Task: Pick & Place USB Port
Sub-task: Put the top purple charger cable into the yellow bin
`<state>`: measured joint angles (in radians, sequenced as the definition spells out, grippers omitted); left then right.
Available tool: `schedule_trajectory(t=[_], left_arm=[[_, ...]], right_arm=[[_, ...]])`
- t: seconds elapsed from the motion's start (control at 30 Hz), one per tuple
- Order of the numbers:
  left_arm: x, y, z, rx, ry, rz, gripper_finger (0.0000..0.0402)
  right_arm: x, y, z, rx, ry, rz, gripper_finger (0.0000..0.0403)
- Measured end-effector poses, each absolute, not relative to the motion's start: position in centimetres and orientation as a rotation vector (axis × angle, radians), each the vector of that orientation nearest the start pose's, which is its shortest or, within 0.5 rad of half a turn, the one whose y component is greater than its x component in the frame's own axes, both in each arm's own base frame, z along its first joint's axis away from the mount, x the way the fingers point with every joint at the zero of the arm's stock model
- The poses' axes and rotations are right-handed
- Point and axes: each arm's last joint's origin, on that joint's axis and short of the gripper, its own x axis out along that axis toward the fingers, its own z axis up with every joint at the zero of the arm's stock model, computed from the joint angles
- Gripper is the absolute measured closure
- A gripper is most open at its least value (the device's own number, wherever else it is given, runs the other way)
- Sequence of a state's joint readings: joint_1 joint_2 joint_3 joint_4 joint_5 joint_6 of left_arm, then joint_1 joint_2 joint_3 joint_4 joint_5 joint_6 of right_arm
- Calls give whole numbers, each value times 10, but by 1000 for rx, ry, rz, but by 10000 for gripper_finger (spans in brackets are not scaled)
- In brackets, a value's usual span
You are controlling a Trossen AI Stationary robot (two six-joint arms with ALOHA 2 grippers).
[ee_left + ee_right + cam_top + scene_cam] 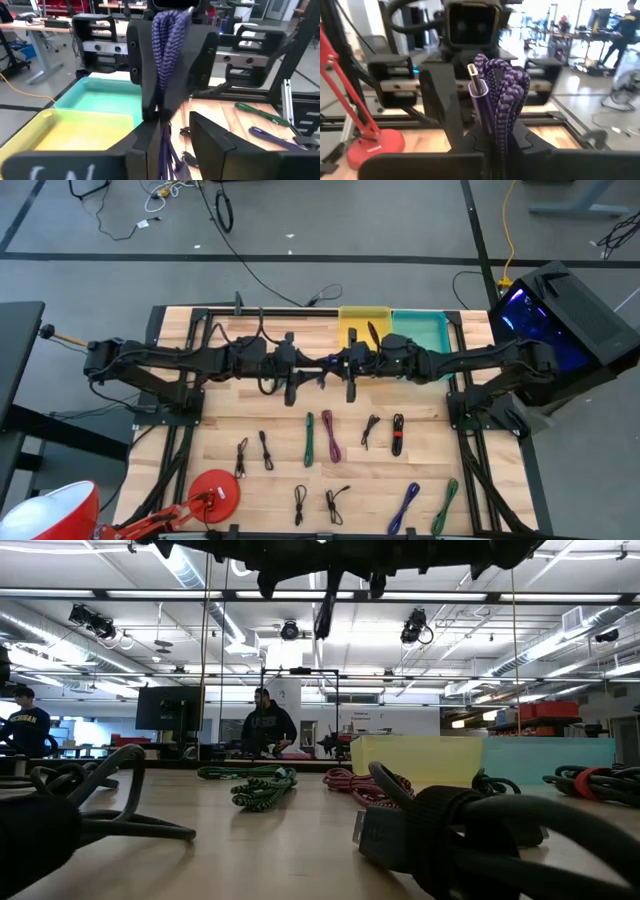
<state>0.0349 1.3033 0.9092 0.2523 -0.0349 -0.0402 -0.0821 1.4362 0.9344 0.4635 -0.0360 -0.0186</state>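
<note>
A purple braided USB cable (507, 85), bundled in loops with its silver plug (478, 86) up, is held in the air above the table's middle, in front of the yellow bin (364, 320) and the teal bin (420, 330). My right gripper (497, 134) is shut on it. My left gripper (175, 127) faces the right one at close range and is open. The bundle's loose strands (167, 150) pass down between its fingers. In the high view the two grippers meet near the middle, left (300, 366) and right (347, 366). My right gripper pinches the looped bundle's middle (170, 75) between its two fingers (139, 55), several strands together. It comes level from the table's right side. The bundle is lifted clear of the table, with the loops and plug standing past the fingers and the loose strands hanging below.
Several cables lie in rows on the near half of the table: green (309, 438), purple (330, 436), black (266, 450), blue (405, 508). A red lamp base (214, 490) stands at the near left. A dark case with a lit screen (560, 320) stands off the right edge.
</note>
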Motion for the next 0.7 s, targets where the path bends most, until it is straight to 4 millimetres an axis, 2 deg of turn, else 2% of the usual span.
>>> schedule_trajectory(t=[0.2, 0.33, 0.53, 0.7], left_arm=[[274, 13, 309, -53, 257, 99, 287], [258, 13, 311, -63, 332, 141, 291], [240, 13, 309, -102, 438, 200, 292], [230, 14, 302, -119, 541, 252, 292]], right_arm=[[307, -34, 298, -38, 167, -177, 388], [294, -48, 296, 2, 270, -280, 388], [275, -79, 284, 76, 437, -497, 388], [262, -109, 275, 173, 462, -626, 388]])
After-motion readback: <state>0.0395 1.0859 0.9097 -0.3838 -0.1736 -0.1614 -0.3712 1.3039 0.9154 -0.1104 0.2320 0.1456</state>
